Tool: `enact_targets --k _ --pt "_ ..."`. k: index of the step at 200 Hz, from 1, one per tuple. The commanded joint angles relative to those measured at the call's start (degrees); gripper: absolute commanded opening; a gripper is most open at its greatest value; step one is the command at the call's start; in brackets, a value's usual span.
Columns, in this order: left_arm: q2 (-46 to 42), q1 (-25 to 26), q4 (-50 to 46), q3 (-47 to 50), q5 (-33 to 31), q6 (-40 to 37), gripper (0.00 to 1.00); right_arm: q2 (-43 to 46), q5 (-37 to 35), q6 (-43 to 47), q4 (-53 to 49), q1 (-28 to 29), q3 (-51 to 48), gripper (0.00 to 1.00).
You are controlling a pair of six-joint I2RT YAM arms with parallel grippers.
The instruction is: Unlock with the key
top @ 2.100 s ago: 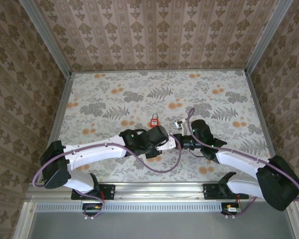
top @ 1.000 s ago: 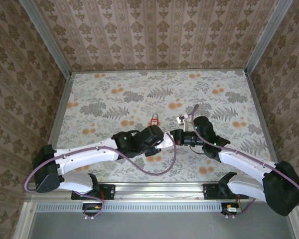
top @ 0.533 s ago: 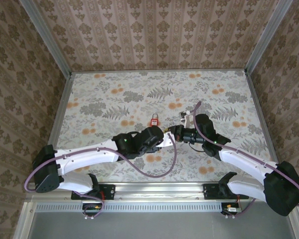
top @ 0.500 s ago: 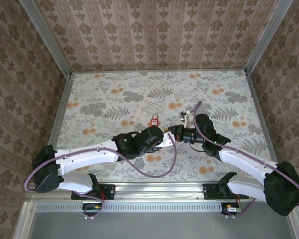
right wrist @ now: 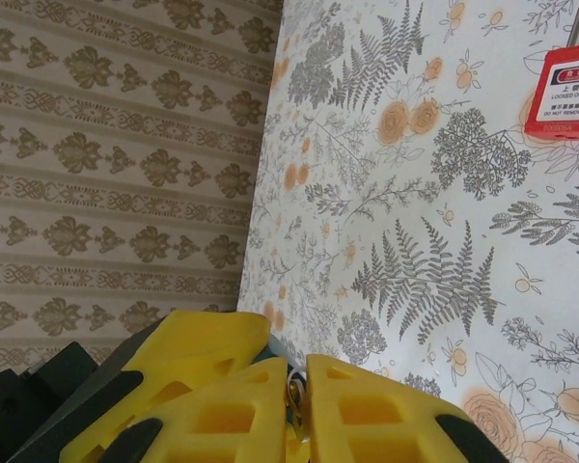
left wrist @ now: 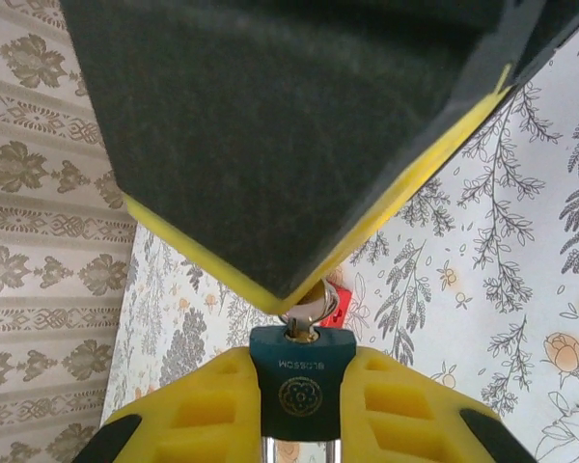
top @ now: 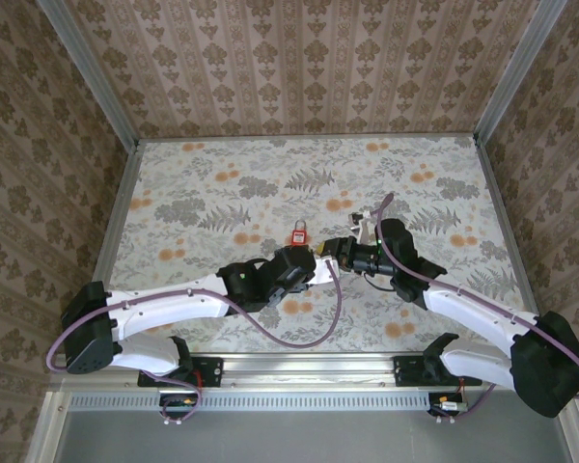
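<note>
A small dark teal padlock (left wrist: 300, 376) is clamped between the yellow fingers of my left gripper (left wrist: 300, 397), keyhole end pointing away and two metal shackle legs toward the wrist. The metal key (left wrist: 307, 323), with a wire ring on it, sits in that keyhole. My right gripper (right wrist: 297, 405) meets it head-on; its fingers stand close together with the key's ring (right wrist: 295, 394) between them. Its dark finger (left wrist: 270, 125) hides the rest of the key. In the top view the left gripper (top: 316, 263) and right gripper (top: 330, 253) touch tip to tip above mid-table.
A small red padlock (top: 297, 231) lies flat on the floral tabletop just beyond the grippers, also the red padlock (right wrist: 565, 89). Patterned walls with metal rails (top: 96, 96) close off the table's left, right and far sides.
Both grippers have shifted slightly away from the bases toward the red padlock, still joined at the teal padlock. The right wrist has turned a little.
</note>
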State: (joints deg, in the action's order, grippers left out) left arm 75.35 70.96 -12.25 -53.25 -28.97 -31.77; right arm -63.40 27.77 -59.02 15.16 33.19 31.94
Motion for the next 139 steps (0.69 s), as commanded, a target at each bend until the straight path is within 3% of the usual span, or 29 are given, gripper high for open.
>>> enact_targets --k 1,75,139 --pt "-0.6 0.3 7.7 -1.1 -0.9 1.5 0.16 1.8 4.9 3.1 -7.1 2.1 1.9 0.21" --pt "-1.5 -1.0 -5.1 -3.3 9.4 10.2 0.17 4.7 4.9 10.5 -13.1 -0.1 3.4 0.37" --pt "-3.1 -1.9 -9.8 -5.9 18.2 14.9 0.19 4.5 7.1 12.8 -10.5 -1.7 1.4 0.39"
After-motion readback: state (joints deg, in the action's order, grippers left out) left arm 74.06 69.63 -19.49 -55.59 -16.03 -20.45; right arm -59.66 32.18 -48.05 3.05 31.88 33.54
